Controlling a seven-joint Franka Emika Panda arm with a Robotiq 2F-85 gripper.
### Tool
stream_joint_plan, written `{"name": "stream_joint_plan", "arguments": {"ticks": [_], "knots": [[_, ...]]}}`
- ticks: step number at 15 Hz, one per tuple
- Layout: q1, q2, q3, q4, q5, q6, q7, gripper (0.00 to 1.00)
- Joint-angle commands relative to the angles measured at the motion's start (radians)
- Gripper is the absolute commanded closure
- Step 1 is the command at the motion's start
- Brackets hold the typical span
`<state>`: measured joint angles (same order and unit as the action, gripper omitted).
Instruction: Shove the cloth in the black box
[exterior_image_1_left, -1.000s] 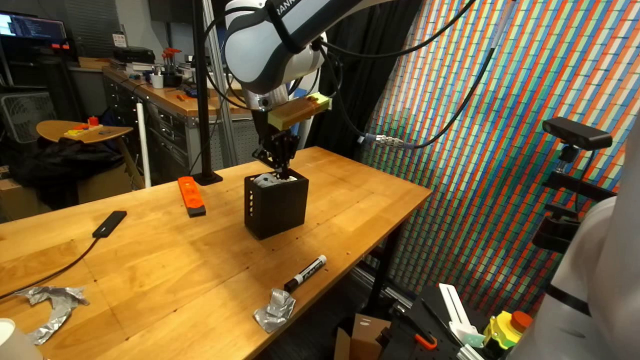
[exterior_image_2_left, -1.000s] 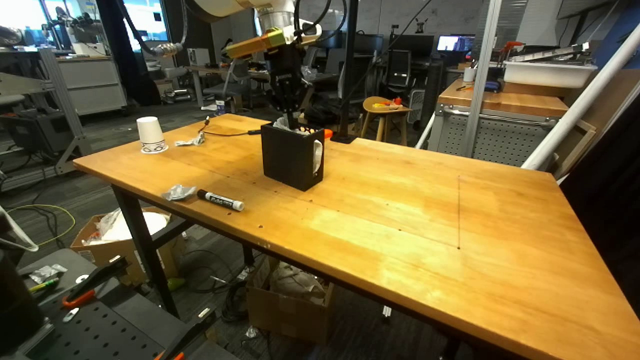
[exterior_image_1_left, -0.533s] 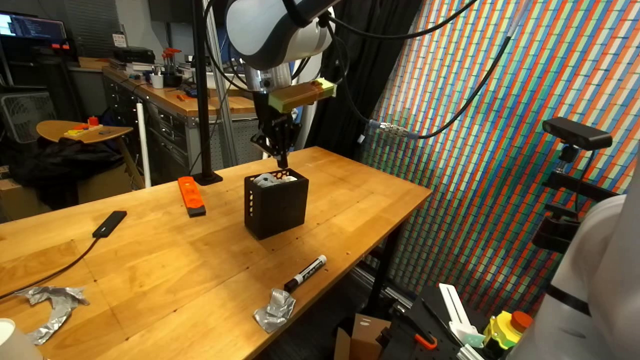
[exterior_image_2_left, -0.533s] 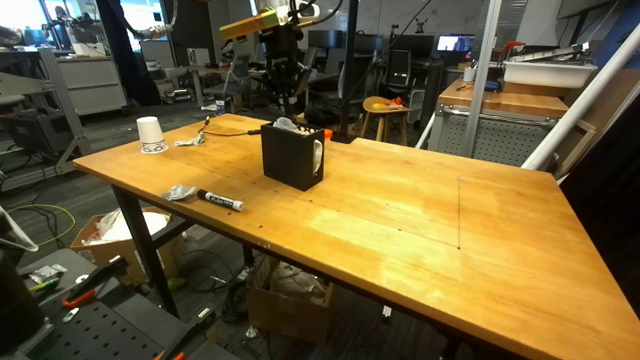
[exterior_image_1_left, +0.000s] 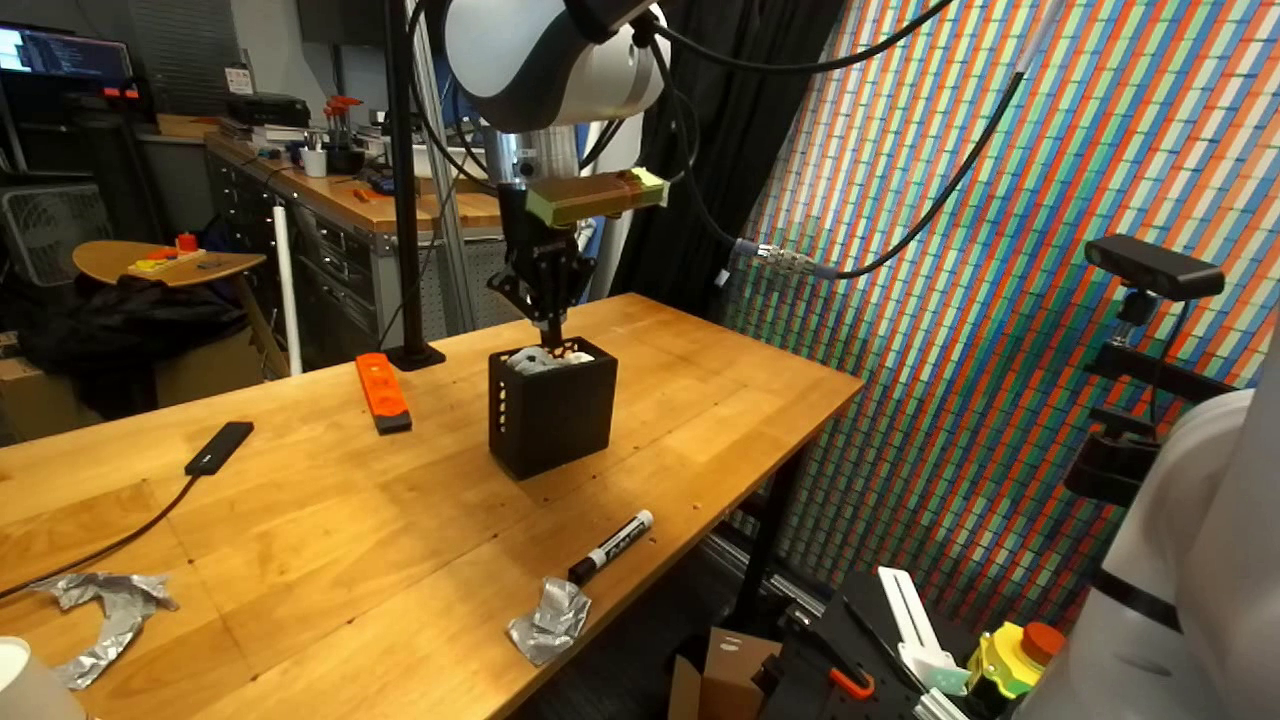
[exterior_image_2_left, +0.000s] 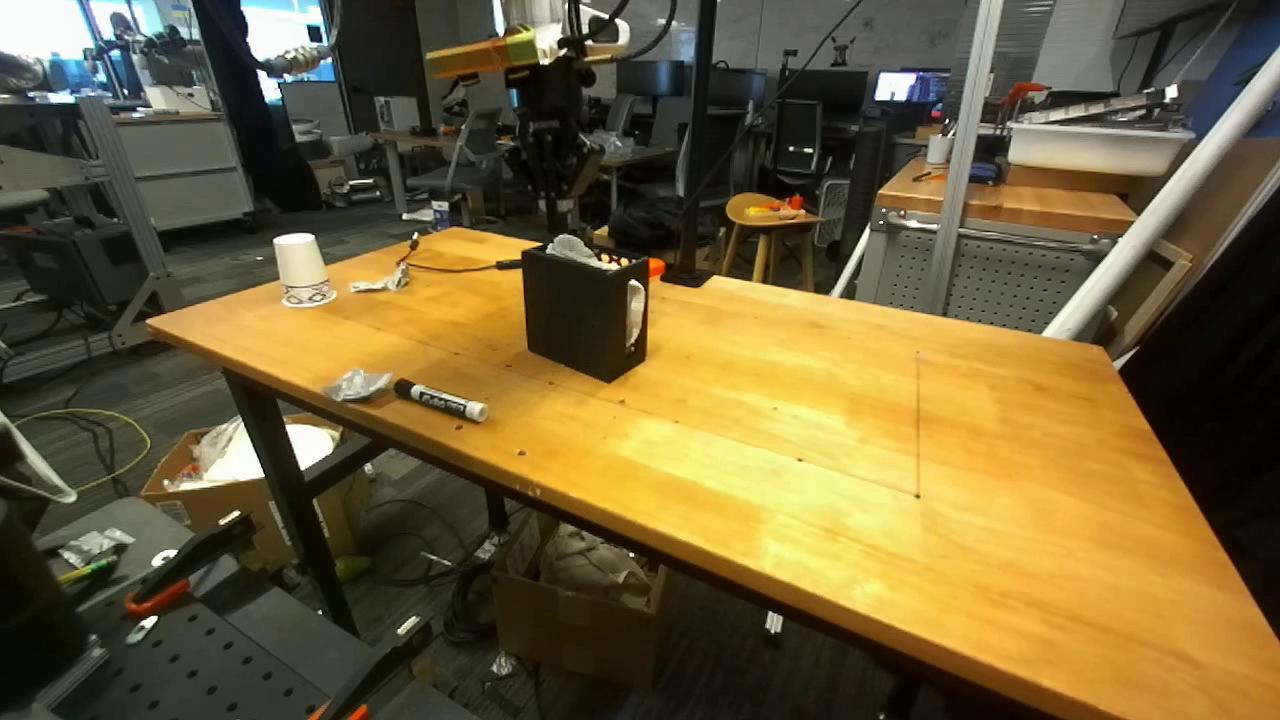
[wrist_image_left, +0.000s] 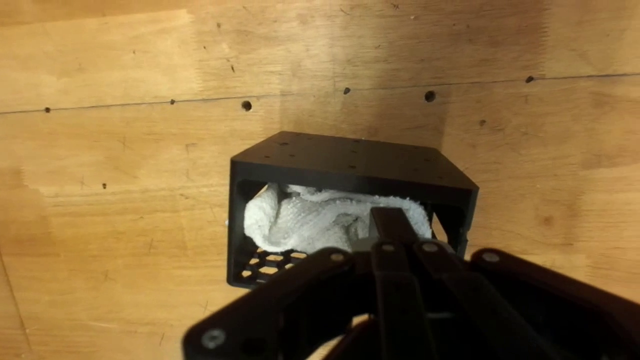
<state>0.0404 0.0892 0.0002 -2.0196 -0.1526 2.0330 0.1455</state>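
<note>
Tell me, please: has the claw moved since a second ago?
Yes: in an exterior view, the claw has moved up and leftward, relative to the black pole.

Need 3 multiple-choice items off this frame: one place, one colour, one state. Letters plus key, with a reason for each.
1. Where is the cloth?
A) spread flat on the table
B) inside the black box
C) hanging in the air

2. What colour is the cup?
A) black
B) orange
C) white

3. How do the jaws of the tool stand?
A) shut
B) spread wide
C) clamped round the marker

Key:
1 B: the wrist view looks down on the cloth bunched inside.
2 C: an exterior view shows its white sides above a dark patterned band.
3 A: the fingers show as a single slim column in an exterior view.
</note>
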Motion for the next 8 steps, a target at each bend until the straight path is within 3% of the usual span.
{"name": "stream_joint_plan", "arguments": {"ticks": [1,5,8], "knots": [[-0.001,0.010,0.014,-0.011,0.055,0.045,-0.013,1.00],[0.003,0.042,0.021,-0.017,0.061,0.116,-0.013,1.00],[0.007,0.073,0.016,-0.021,0.004,0.175,-0.007,1.00]]}}
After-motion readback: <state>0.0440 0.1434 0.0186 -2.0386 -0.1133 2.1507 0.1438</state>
